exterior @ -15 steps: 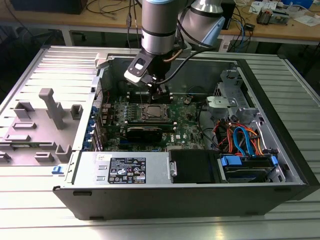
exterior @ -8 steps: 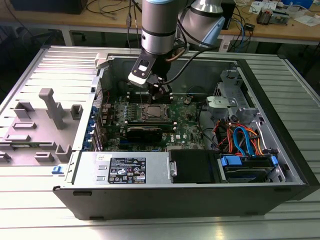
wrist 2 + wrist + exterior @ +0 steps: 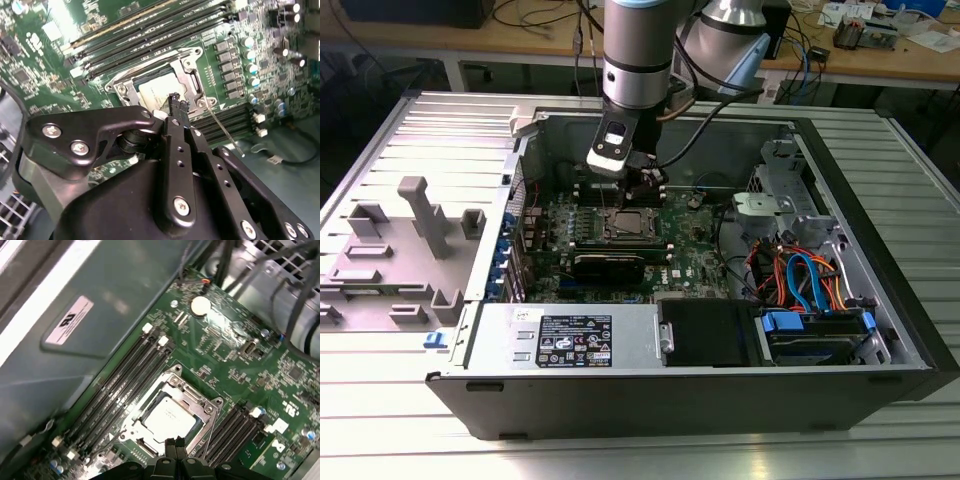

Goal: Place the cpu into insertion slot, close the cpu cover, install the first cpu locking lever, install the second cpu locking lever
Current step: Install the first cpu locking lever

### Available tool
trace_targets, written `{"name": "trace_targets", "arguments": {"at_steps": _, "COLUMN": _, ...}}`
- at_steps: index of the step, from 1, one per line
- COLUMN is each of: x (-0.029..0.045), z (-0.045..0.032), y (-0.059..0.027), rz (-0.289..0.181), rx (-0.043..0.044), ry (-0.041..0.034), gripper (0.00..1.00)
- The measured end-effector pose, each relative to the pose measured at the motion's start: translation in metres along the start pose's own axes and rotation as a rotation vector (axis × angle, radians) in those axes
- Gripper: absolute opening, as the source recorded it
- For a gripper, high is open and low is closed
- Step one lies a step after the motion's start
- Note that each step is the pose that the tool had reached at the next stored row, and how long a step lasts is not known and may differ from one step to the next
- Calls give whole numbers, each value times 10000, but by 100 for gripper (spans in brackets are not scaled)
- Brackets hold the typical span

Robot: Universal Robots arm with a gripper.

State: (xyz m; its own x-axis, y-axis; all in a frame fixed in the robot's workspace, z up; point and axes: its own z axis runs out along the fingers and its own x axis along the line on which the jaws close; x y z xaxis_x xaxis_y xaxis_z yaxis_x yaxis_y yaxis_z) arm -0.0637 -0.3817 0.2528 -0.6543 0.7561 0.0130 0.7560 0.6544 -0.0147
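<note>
Exterior view. Ribbed metal counter point(image 3: 920, 160) carries an open computer case point(image 3: 620, 390) with a green motherboard point(image 3: 695, 262) inside. Robot arm point(image 3: 638, 50) reaches down into the case. End effector point(image 3: 645, 188) hangs just above the insertion slot point(image 3: 628, 225), which lies between rows of black memory slots point(image 3: 120, 390). Its fingertips point(image 3: 176, 102) are pressed together with nothing between them. Cpu cover point(image 3: 197, 392) lies flat over the slot. Cpu point(image 3: 167, 417) sits in the slot, its silver top showing through the cover's cut-out.
</note>
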Motion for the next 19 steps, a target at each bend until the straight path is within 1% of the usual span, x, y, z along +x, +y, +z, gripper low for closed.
{"name": "trace_targets", "arguments": {"at_steps": 10, "x": 0, "z": 0, "y": 0, "rz": -1969, "rx": 26, "ry": -29, "gripper": 11}}
{"name": "trace_targets", "arguments": {"at_steps": 12, "x": 0, "z": 1, "y": 0, "rz": -2635, "rx": 34, "ry": -38, "gripper": 11}}
{"name": "trace_targets", "arguments": {"at_steps": 13, "x": 0, "z": 1, "y": 0, "rz": -3049, "rx": 39, "ry": -44, "gripper": 11}}
{"name": "trace_targets", "arguments": {"at_steps": 19, "x": 0, "z": 0, "y": 0, "rz": -4281, "rx": 56, "ry": -62, "gripper": 11}}
